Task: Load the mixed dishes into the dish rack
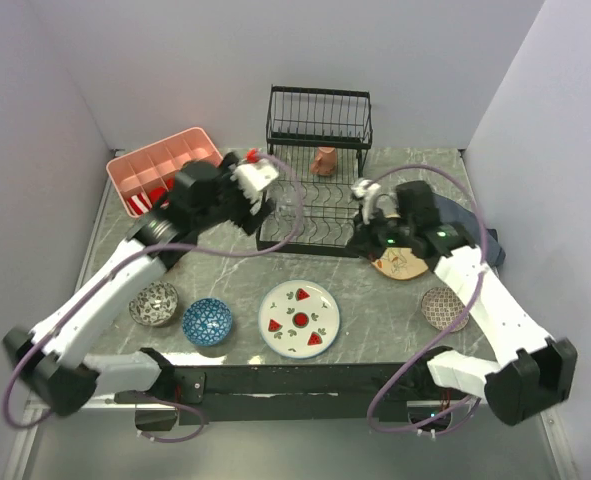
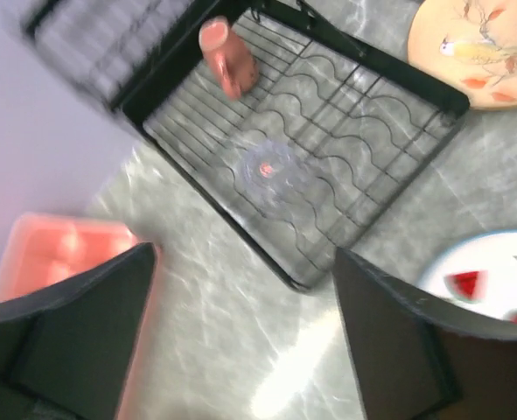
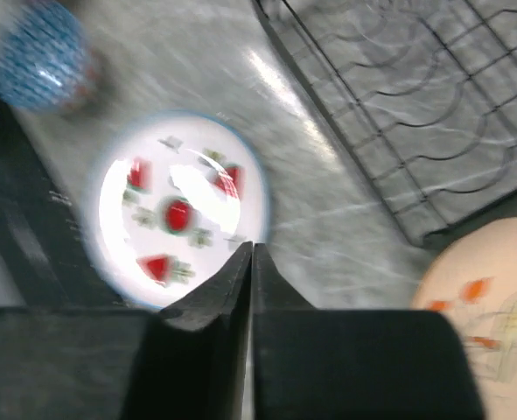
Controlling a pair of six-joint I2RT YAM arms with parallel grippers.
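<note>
black rack (image 1: 320, 120) holds one terracotta cup (image 1: 324, 160) (and one clear glass (image 1: 287, 207)).

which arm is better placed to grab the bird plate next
Right. The right gripper hovers beside the cream bird plate; the left gripper is at the left edge of the dish rack, farther away.

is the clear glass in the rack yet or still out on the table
In the rack: the glass sits on its wire floor, below the open, empty left end effector.
</note>
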